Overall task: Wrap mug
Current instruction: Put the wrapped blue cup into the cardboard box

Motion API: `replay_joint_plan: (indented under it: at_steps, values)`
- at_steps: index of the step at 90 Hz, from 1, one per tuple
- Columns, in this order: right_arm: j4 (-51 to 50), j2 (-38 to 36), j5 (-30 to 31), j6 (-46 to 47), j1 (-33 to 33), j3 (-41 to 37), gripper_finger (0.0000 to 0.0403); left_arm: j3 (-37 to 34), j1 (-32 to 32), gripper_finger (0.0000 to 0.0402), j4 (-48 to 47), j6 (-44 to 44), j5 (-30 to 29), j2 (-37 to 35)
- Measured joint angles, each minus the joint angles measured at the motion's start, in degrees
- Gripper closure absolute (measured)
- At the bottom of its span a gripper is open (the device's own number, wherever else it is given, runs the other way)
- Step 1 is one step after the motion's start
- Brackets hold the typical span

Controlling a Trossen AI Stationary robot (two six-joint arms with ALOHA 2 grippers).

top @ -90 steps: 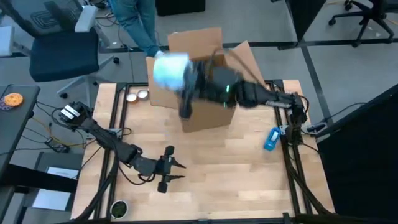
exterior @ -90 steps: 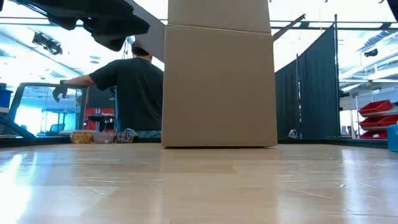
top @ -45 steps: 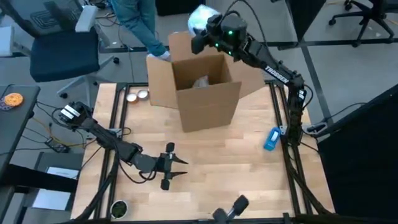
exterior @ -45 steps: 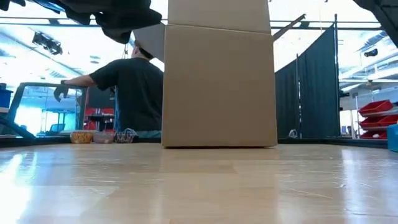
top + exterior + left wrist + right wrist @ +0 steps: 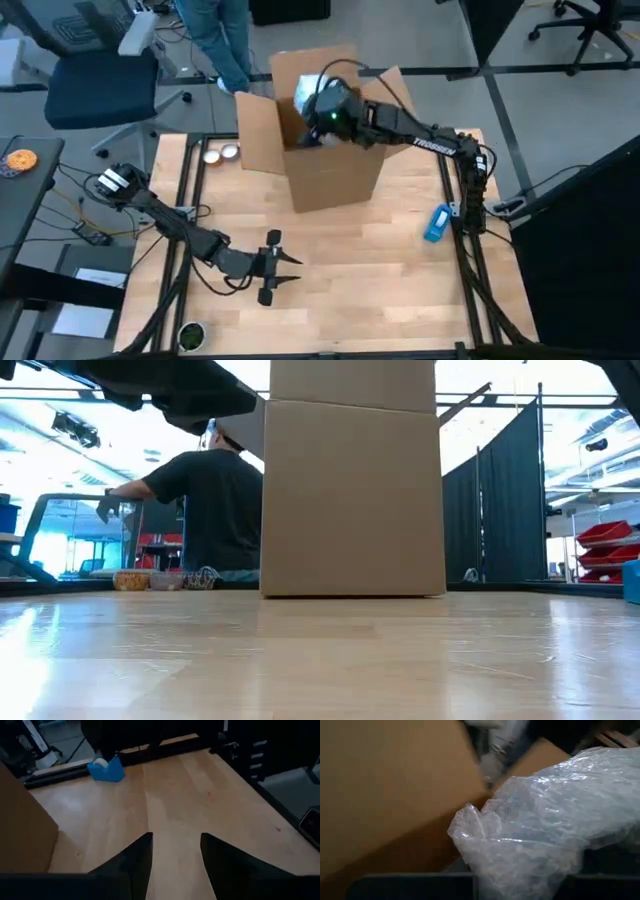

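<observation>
Left gripper (image 5: 283, 272) low over the near table (image 5: 380, 290), fingers apart, empty. Blue tape dispenser (image 5: 437, 222) at right edge. Farther back, right gripper (image 5: 318, 112) inside the open cardboard box (image 5: 330, 178), apparently clamping a bubble-wrapped bundle (image 5: 555, 820), probably the mug.

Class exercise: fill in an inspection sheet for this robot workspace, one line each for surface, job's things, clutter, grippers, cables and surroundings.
Surface: wooden table, bare across the middle.
Job's things: open cardboard box at the table's far side; bubble-wrapped bundle over its opening.
Clutter: blue tape dispenser by the right edge; small round items far left.
Grippers: right gripper at the box opening, shut on the bundle; left gripper open, low over the near left table.
Cables: wires at the left arm's base.
Surroundings: person beyond the table; office chair.
</observation>
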Motion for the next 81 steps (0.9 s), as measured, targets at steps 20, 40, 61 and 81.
replay_joint_plan:
  at_steps: [20,40,61,81]
  values:
    - [-3.43,0.05,-16.67,-8.04,2.94,0.01,0.0382,0.00,0.00,0.0250,-0.26,2.01,0.11,0.00]
    - [-10.47,0.46,-14.43,8.31,-5.55,-0.07,0.0382,0.00,0.48,0.0250,-0.32,4.62,0.14,0.00]
    - [-13.21,0.49,-23.90,23.89,-10.92,-6.02,0.0382,0.00,1.40,0.0250,-0.26,4.67,0.11,0.00]
    - [-10.38,0.26,-28.16,28.35,-9.15,-15.56,0.0382,0.00,1.38,0.0250,-0.37,4.65,0.11,0.00]
